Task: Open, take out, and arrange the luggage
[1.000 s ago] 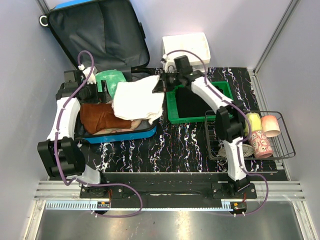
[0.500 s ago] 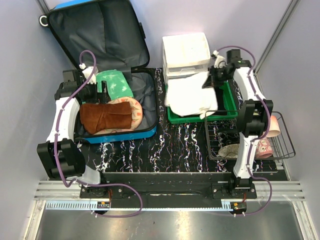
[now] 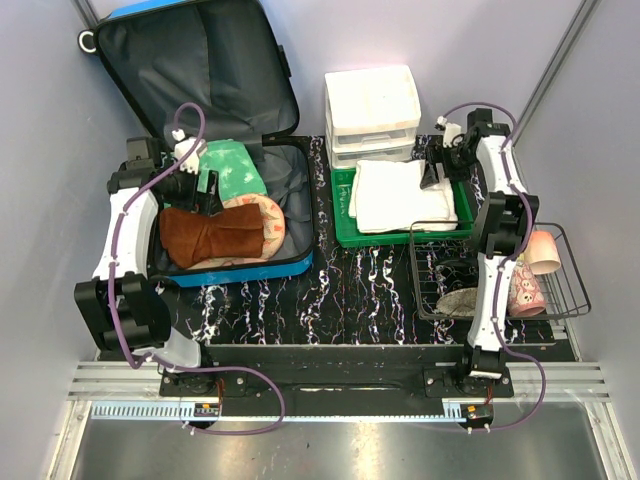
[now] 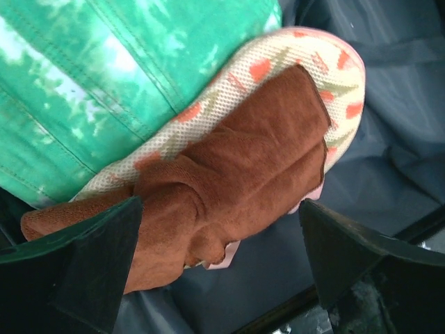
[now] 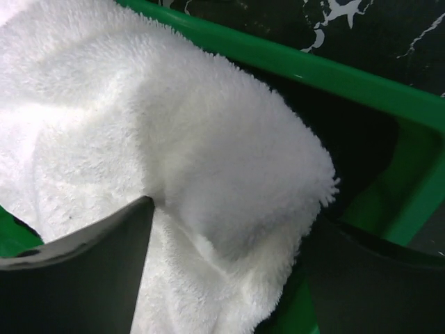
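Two hands stand open. Left hand (image 4: 221, 209) hovers inside the luggage (image 3: 250, 272), lid up on the desk (image 3: 350, 290), above the brown cloth (image 3: 210, 235); best pinch that fold alone, sparing the pouch (image 4: 229, 97) beneath. Right of the luggage, right hand (image 5: 233, 216) gapes over the towel (image 3: 395, 195) in the tray (image 3: 400, 238).

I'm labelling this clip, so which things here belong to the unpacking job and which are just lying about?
In the job: open suitcase; brown cloth, green garment and mesh pouch inside it; white towel, lying in the green tray.
Lying about: white drawer unit; wire basket; cups in it.
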Action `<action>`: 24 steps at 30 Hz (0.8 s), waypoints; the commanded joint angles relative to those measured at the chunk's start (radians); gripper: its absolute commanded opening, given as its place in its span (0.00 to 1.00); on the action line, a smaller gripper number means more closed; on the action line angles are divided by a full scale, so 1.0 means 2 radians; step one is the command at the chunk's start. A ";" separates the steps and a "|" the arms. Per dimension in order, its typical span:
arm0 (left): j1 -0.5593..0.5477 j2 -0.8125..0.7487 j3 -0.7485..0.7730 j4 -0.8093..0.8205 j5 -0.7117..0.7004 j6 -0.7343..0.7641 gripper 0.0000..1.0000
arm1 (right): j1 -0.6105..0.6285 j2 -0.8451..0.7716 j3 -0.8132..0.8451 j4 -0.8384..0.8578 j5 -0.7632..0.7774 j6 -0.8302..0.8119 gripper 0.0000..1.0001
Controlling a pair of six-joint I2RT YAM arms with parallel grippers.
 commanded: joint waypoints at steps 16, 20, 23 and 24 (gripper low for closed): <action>-0.072 0.167 0.186 -0.179 0.102 0.406 0.91 | 0.147 -0.267 -0.291 0.387 -0.159 0.209 0.91; -0.083 0.195 0.182 -0.165 0.082 0.421 0.90 | 0.190 -0.267 -0.313 0.454 -0.145 0.236 0.92; -0.100 0.203 0.169 -0.162 0.066 0.429 0.89 | 0.204 -0.263 -0.311 0.440 -0.096 0.227 0.91; -0.100 0.203 0.167 -0.163 0.063 0.431 0.89 | 0.203 -0.264 -0.309 0.429 -0.083 0.216 0.90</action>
